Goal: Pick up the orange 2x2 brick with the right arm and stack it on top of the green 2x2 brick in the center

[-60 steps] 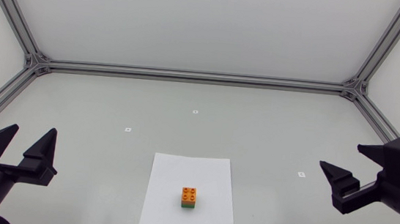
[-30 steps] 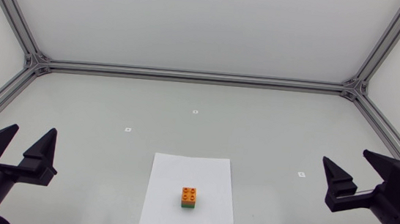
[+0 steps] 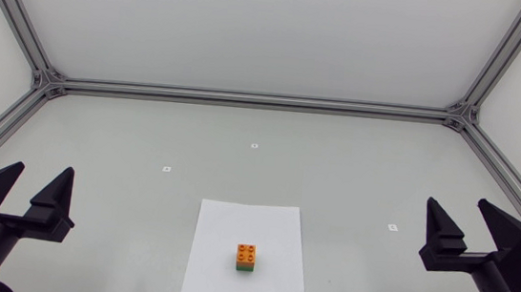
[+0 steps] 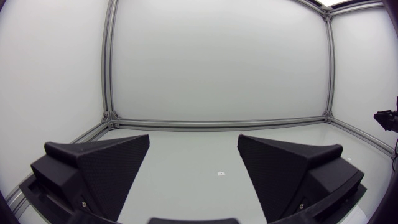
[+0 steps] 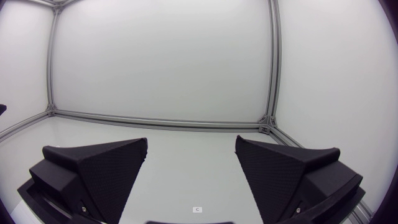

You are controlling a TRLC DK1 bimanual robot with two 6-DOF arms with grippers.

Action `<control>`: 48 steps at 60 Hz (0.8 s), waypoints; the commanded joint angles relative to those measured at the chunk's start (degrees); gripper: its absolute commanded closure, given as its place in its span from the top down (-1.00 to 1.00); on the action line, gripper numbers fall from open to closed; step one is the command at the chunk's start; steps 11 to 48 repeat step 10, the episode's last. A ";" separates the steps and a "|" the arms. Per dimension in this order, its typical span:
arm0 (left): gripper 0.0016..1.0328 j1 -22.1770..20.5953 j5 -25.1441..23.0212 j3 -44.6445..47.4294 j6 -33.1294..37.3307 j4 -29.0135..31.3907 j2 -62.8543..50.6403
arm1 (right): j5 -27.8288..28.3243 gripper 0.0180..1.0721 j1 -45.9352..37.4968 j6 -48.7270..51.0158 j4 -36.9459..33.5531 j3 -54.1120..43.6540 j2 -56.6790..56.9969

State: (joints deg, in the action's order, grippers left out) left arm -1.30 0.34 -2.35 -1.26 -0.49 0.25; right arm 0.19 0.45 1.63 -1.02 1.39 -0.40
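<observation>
L pincer [image 3: 44, 173] & R pincer [image 3: 457, 205] sit low at opp. side edges — both spread wide, tips fwd.

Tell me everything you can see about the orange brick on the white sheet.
The orange brick is a small square two-by-two piece, plastic-looking, with four round studs on top. It sits upright, squarely aligned on the green brick, which alone touches it, over the white sheet. The left gripper and right gripper stand well apart from it, fingers open.

Here's the right gripper [image 5: 191, 144] spread wide, black wedge fingers [image 5: 99, 171] well apart over the pale table [image 5: 186, 132], a tiny white marker [image 5: 197, 210] lying on the surface between them.
</observation>
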 commanded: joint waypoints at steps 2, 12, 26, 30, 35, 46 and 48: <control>0.92 0.16 -0.25 2.35 0.73 0.76 0.45 | -0.19 0.91 -0.45 -1.63 1.02 -1.39 0.40; 0.92 0.16 -0.34 2.35 0.73 0.84 0.45 | -0.19 0.91 -0.45 -1.63 1.02 -1.39 0.40; 0.92 0.16 -0.34 2.35 0.73 0.84 0.45 | -0.19 0.91 -0.45 -1.63 1.02 -1.39 0.40; 0.92 0.16 -0.34 2.35 0.73 0.84 0.45 | -0.19 0.91 -0.45 -1.63 1.02 -1.39 0.40; 0.92 0.16 -0.34 2.35 0.73 0.84 0.45 | -0.19 0.91 -0.45 -1.63 1.02 -1.39 0.40; 0.92 0.16 -0.34 2.35 0.73 0.84 0.45 | -0.19 0.91 -0.45 -1.63 1.02 -1.39 0.40; 0.92 0.16 -0.34 2.35 0.73 0.84 0.45 | -0.19 0.91 -0.45 -1.63 1.02 -1.39 0.40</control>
